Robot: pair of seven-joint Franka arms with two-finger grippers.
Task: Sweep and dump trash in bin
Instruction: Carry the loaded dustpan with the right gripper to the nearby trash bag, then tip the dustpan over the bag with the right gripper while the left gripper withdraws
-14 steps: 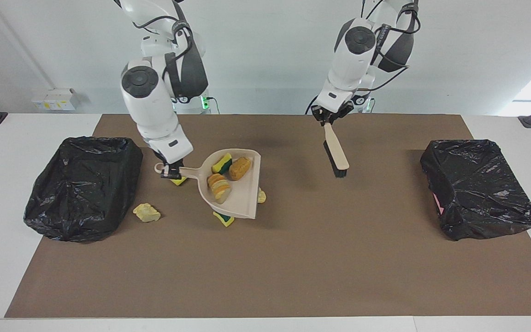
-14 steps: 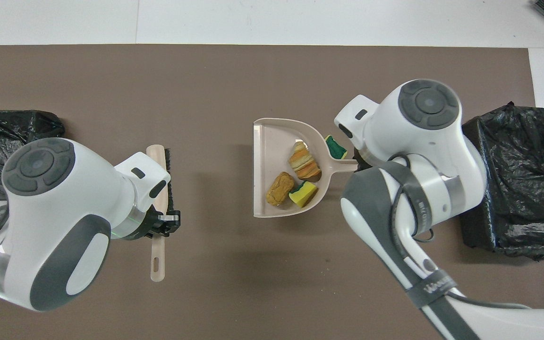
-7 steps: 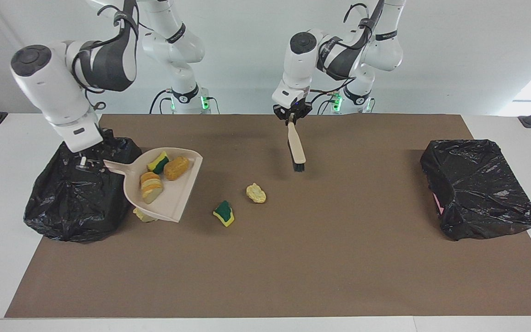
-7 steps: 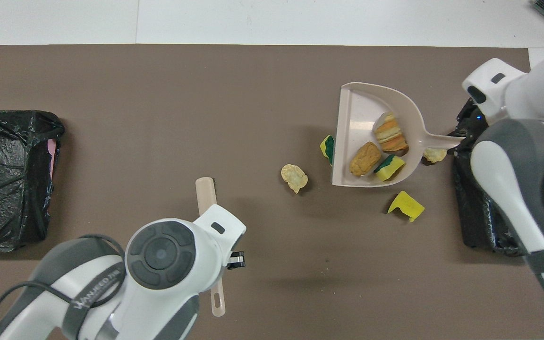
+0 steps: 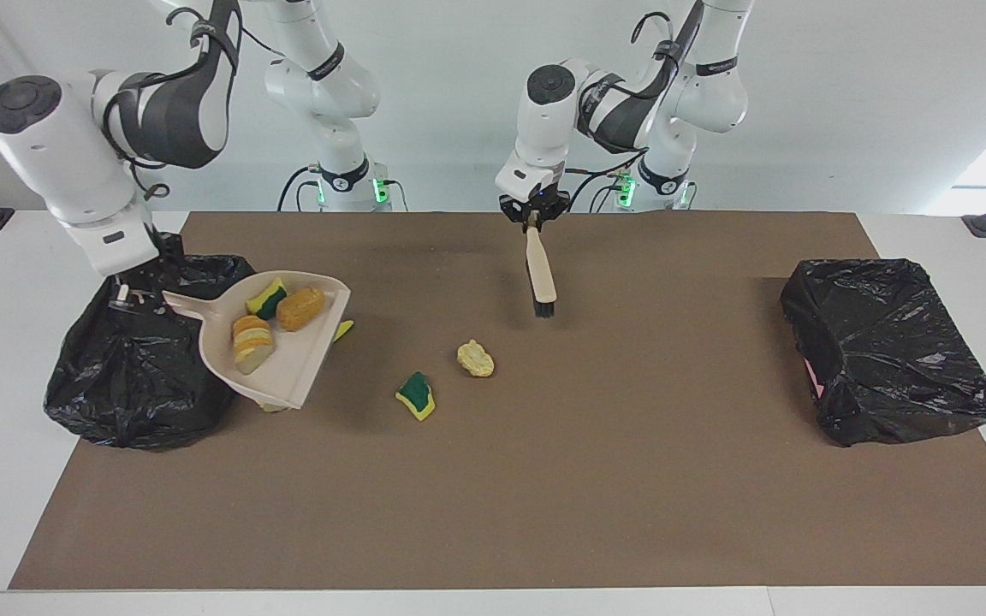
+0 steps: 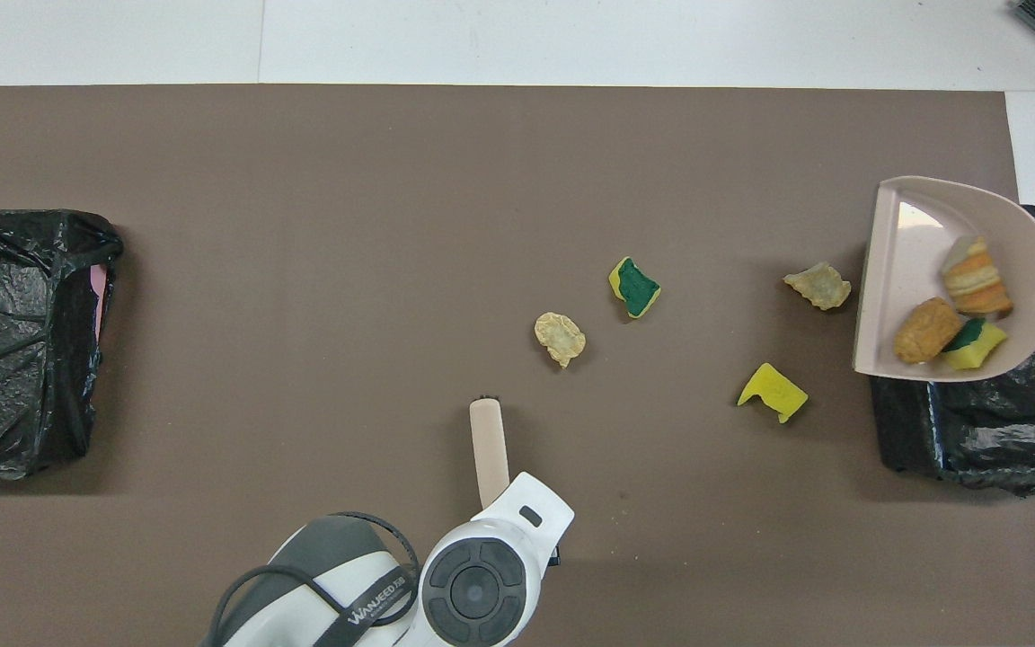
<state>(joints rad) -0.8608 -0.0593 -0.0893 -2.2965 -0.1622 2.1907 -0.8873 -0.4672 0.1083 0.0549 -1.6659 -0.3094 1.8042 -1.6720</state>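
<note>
Since the earlier frame, the dustpan (image 5: 275,342) has been carried over the bin (image 5: 138,376) at the facing view's left, three chunks (image 5: 275,316) aboard; four chunks (image 6: 634,286) lie mid-mat. Light, soft foam is better swept than pinched. The right gripper (image 5: 127,295) is clamped on the dustpan's handle, the left gripper (image 5: 532,221) on the brush (image 5: 540,275).

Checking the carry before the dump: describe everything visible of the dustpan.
The dustpan is beige plastic, a flat scoop with raised walls and a thin handle. The right end effector is shut on that handle, holding it in the air, tilted, partly over the black-bagged bin. Three foam chunks lie inside it.
</note>
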